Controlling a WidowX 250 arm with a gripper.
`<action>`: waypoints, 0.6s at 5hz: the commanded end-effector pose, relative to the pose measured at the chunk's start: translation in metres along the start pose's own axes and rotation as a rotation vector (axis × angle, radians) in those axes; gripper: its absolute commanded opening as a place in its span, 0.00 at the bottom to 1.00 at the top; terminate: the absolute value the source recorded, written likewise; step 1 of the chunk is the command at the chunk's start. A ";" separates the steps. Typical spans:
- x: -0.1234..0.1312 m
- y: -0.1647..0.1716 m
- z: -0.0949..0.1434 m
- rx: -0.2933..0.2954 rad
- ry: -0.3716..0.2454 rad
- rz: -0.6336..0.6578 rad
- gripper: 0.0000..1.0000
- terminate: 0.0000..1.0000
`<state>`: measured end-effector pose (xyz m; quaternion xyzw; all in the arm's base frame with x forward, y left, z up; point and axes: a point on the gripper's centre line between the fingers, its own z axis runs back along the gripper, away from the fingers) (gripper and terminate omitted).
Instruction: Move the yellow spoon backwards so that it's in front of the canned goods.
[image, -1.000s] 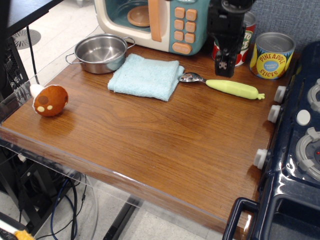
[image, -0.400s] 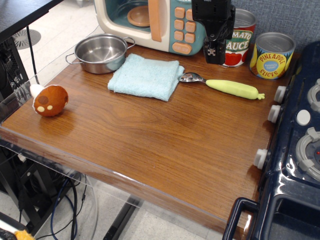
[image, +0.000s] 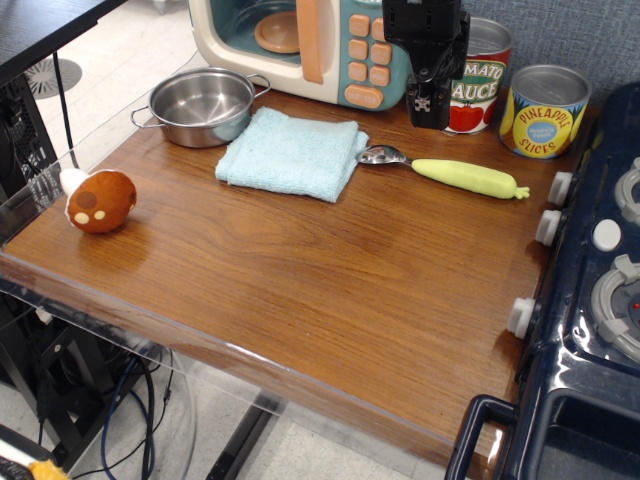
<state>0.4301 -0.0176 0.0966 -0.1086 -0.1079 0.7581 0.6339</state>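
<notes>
The yellow spoon (image: 445, 171) lies flat on the worktop (image: 300, 280), just in front of the canned goods (image: 515, 95). Its shiny bowl touches the blue cloth (image: 290, 152). The end effector (image: 423, 103) hangs above the spoon, empty; I cannot tell if it is apart.

Pale yellow-green spoon handle (image: 470, 178) with a shiny silver bowl; red-and-green tomato can (image: 478, 78); yellow-and-blue pineapple can (image: 543, 111); light blue towel (image: 290, 152); black tool (image: 423, 104); brown wood-grain table (image: 300, 280); steel-grey pot (image: 202, 104).
</notes>
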 end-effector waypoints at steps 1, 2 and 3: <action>0.009 -0.005 0.030 -0.071 0.017 0.001 1.00 0.00; 0.009 -0.005 0.030 -0.071 0.017 0.001 1.00 0.00; 0.009 -0.005 0.030 -0.071 0.017 0.001 1.00 1.00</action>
